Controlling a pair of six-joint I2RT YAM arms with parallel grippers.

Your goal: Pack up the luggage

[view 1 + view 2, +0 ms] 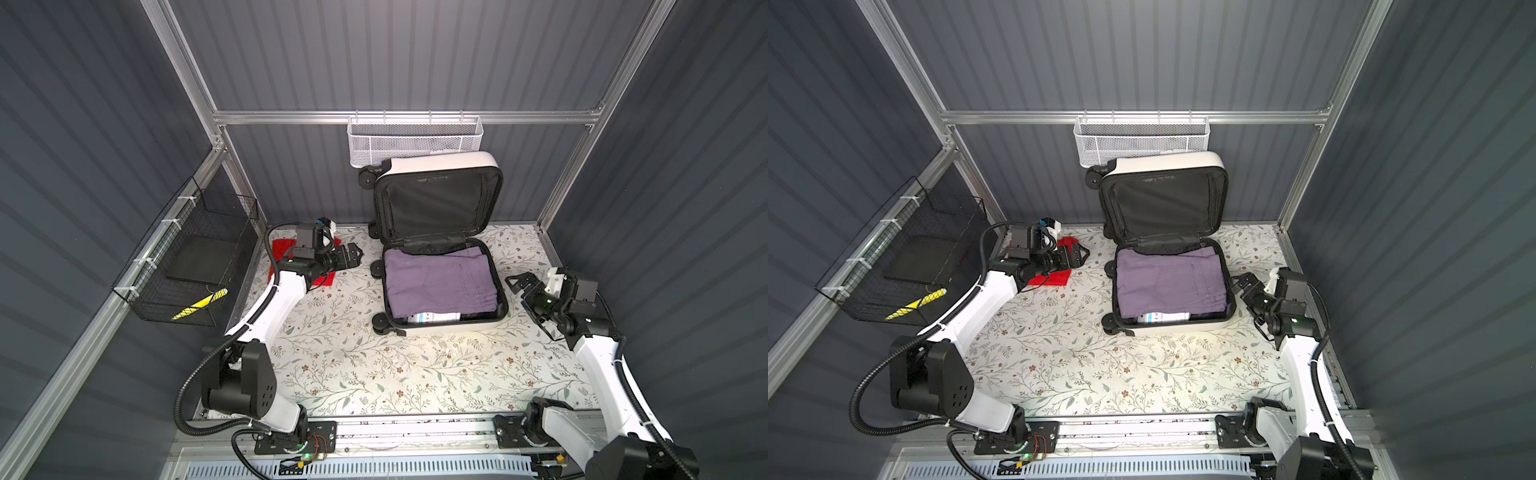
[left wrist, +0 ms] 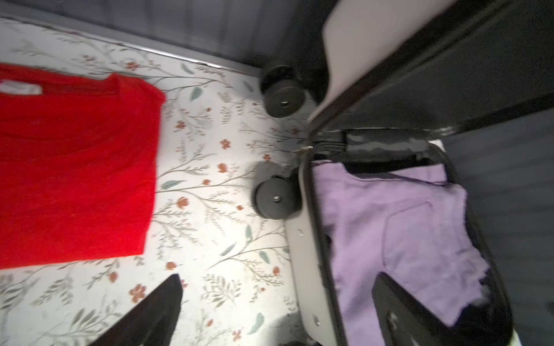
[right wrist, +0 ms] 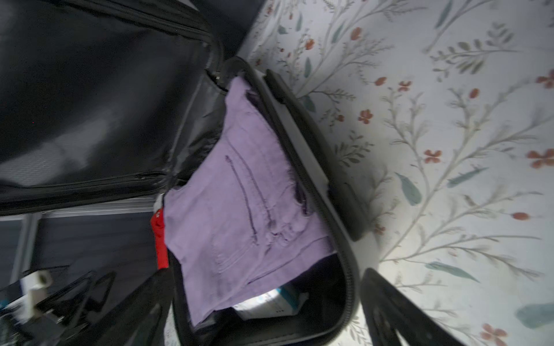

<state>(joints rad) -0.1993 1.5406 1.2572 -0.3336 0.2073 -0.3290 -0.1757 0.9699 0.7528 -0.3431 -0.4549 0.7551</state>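
Observation:
The luggage (image 1: 453, 326) (image 1: 1183, 326) lies open at the back middle of the table. Its black-lined lid (image 1: 436, 208) stands upright against the back wall. A folded purple garment (image 1: 436, 282) (image 2: 404, 227) (image 3: 239, 203) fills the lower half, over a white and teal box (image 1: 432, 318) (image 3: 269, 302). A folded red shirt (image 1: 282, 249) (image 2: 75, 167) lies on the table left of the luggage, partly under my left arm. My left gripper (image 1: 354, 254) (image 2: 278, 314) hangs open between shirt and luggage, holding nothing. My right gripper (image 1: 521, 297) (image 3: 263, 314) is open and empty, beside the luggage's right wall.
A white mesh basket (image 1: 415, 141) hangs on the back wall just above the lid. A black wire basket (image 1: 187, 266) on the left wall holds a black and yellow item (image 1: 203, 303). Grey walls close in the floral table (image 1: 374, 374) on three sides.

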